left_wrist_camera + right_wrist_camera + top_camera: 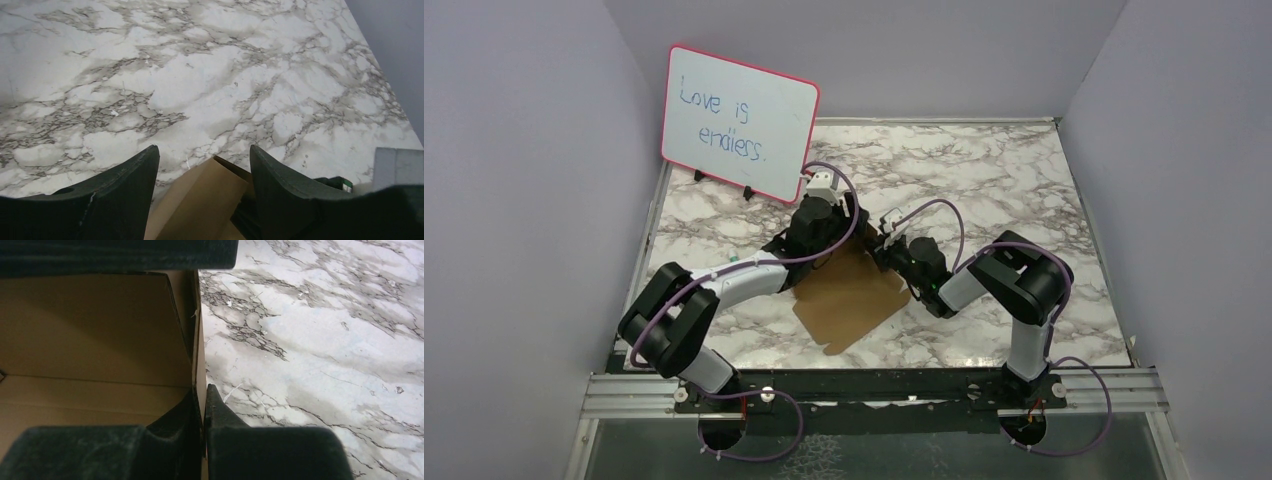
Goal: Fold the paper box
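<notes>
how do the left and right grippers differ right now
The left gripper is open, a paper box corner loose between its fingers; the right gripper is shut, pinching a raised box wall. The two sit close together at the box's far end. Both have dark fingers.

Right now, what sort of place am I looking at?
Probably a robotics test cell: a left arm and right arm bolted along a marble-patterned table's near edge, plain walls boxing it in, and a brown paper box between the arms.
</notes>
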Robot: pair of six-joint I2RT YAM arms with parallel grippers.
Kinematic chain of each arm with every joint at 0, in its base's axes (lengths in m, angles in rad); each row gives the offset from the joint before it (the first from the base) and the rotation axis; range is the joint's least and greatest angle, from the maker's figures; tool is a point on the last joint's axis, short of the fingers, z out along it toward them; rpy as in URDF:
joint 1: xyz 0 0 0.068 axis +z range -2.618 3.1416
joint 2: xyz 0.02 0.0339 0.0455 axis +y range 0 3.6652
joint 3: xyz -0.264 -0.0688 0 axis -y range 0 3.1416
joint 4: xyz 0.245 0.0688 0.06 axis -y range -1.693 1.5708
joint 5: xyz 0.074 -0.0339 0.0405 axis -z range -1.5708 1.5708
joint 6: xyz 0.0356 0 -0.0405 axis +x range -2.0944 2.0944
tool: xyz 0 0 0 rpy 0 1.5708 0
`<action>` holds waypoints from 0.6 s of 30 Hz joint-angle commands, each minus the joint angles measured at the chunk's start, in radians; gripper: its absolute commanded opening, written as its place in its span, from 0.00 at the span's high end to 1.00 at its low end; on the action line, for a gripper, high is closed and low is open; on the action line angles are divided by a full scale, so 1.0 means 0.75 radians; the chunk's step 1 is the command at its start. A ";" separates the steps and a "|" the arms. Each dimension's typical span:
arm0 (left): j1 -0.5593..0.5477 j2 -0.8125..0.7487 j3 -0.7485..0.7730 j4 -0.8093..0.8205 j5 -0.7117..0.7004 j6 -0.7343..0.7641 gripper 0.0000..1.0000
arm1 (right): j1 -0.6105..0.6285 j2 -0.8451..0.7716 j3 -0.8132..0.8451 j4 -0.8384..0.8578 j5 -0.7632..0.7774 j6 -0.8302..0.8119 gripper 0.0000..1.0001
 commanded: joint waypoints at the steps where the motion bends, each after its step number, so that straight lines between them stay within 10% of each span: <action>1: 0.003 0.050 0.035 0.030 -0.089 0.005 0.34 | 0.002 0.039 -0.005 -0.034 -0.053 -0.004 0.93; 18: -0.020 0.102 -0.004 0.046 -0.102 0.037 0.37 | 0.000 0.026 0.020 -0.064 -0.082 0.011 0.92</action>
